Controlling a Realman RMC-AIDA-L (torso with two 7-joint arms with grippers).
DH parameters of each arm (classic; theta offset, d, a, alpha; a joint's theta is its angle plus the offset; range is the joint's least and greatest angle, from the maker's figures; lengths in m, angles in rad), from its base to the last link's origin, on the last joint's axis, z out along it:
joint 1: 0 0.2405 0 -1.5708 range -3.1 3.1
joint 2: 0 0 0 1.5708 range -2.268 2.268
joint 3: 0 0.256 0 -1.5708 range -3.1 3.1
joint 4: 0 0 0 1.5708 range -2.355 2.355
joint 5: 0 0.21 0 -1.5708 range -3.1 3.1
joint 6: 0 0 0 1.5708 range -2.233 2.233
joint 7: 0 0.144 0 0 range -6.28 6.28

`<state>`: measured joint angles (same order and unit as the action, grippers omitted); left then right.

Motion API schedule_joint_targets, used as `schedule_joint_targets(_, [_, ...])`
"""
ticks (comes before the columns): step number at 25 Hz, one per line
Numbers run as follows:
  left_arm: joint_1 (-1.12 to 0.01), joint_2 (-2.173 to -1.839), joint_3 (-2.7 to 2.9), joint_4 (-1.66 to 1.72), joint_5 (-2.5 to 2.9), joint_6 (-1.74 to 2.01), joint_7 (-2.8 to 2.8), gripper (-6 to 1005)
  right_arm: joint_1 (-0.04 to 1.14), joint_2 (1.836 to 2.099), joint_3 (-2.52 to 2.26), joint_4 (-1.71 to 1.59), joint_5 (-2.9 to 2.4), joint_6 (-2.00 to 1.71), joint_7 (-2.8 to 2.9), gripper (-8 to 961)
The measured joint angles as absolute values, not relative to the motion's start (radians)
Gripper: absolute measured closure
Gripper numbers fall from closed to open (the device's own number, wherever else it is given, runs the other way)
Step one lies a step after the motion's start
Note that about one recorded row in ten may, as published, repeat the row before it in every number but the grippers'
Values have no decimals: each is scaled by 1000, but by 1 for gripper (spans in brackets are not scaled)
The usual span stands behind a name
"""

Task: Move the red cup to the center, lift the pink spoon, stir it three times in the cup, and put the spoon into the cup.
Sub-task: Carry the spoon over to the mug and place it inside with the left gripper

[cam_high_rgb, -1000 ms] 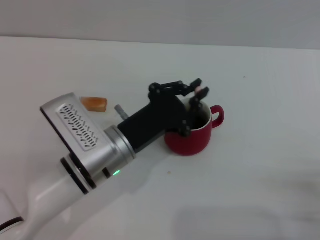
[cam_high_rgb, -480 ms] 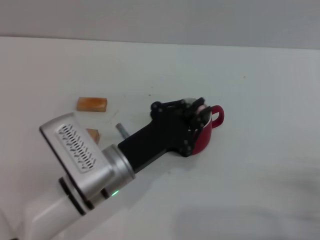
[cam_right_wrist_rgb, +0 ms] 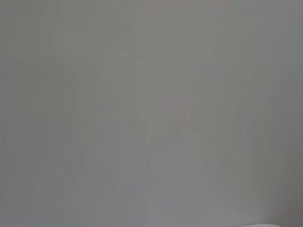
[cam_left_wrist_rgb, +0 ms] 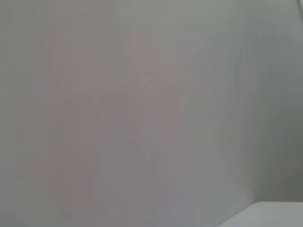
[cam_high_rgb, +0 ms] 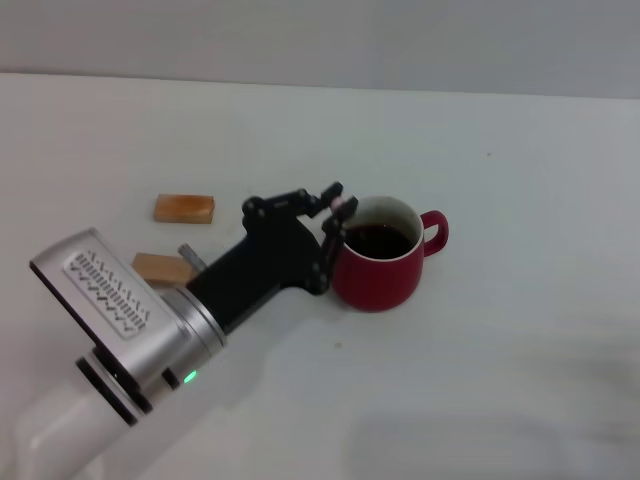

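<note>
Withdrawn from above the mug, the left arm now lies lower and farther toward the robot's left than half a second ago, when its black end effector covered most of the mug's mouth. Two tan wooden blocks (cam_high_rgb: pixel 184 208) and (cam_high_rgb: pixel 160 268) rest on the white bench (cam_high_rgb: pixel 520 330) at the left, the nearer one partly behind the arm's silver wrist. Next comes the left end effector (cam_high_rgb: pixel 336 212), its tips just beside the cup's left rim; a small pale pink piece sits between them, probably the pink spoon (cam_high_rgb: pixel 345 207), so the tips appear closed on it, though little of it shows. To the right stands the red cup (cam_high_rgb: pixel 385 262), upright, its loop handle pointing to the robot's right, its pale inner wall and dark liquid now fully exposed. No spoon is visible inside the cup. Judged from this, the stirring pass has broken off or is between strokes, and placing the spoon in the cup is not yet done. Both wrist views show only blank grey; the right end effector appears nowhere.
</note>
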<state>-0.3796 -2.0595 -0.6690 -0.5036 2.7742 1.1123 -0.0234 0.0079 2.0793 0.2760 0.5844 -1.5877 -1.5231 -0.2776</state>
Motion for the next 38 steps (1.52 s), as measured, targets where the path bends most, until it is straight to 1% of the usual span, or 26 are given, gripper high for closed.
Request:
schedule_joint_targets(12, [-487, -2070, -681, -468, 2773, 1093, -35, 860, 3, 2079, 276, 581, -1582, -1523, -278, 953])
schedule_joint_targets(23, [-511, -2077, -561, -555, 2773, 1059, -40, 861, 9, 2079, 276, 582, -1581, -1525, -278, 954])
schedule_joint_targets(29, [-497, -2077, -535, -577, 2773, 1055, -30, 860, 11, 2079, 276, 583, -1581, -1524, -278, 954])
schedule_joint_targets(33, [-449, -2067, -562, -577, 2772, 1055, -23, 860, 11, 2080, 276, 583, -1582, -1523, -278, 954])
schedule_joint_targets(38, [-414, -2063, -605, -557, 2774, 1055, 2, 860, 11, 2080, 276, 583, -1582, -1522, -278, 954])
